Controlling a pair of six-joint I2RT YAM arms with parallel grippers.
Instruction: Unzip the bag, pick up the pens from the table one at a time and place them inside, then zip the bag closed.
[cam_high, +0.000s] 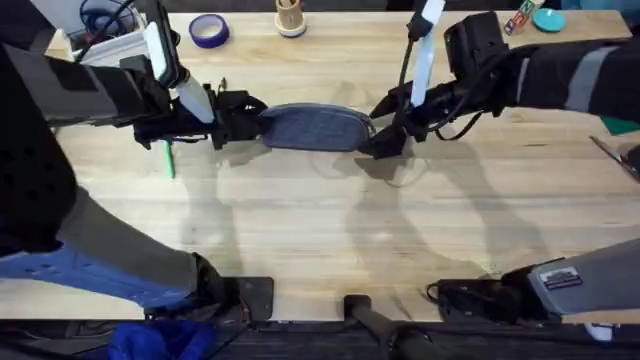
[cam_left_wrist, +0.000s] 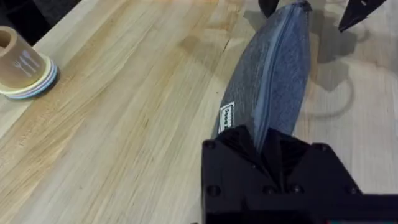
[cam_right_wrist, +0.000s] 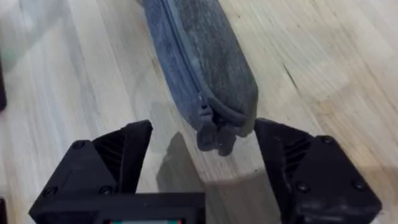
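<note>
The left gripper (cam_high: 252, 126) pinched the bag (cam_high: 315, 128) at its nine o'clock end; the right gripper's (cam_high: 385, 140) fingers (cam_right_wrist: 118, 152) stood wide at its three o'clock end, above the tabletop (cam_high: 330, 230).

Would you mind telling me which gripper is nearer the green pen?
Left. The left gripper clamps the bag's end, close to the green pen; the right gripper is at the far end.

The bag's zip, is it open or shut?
Shut. The zip runs closed along the bag, and its pull sits at the end between the open fingers of the right gripper. The left gripper clamps the other end.
</note>
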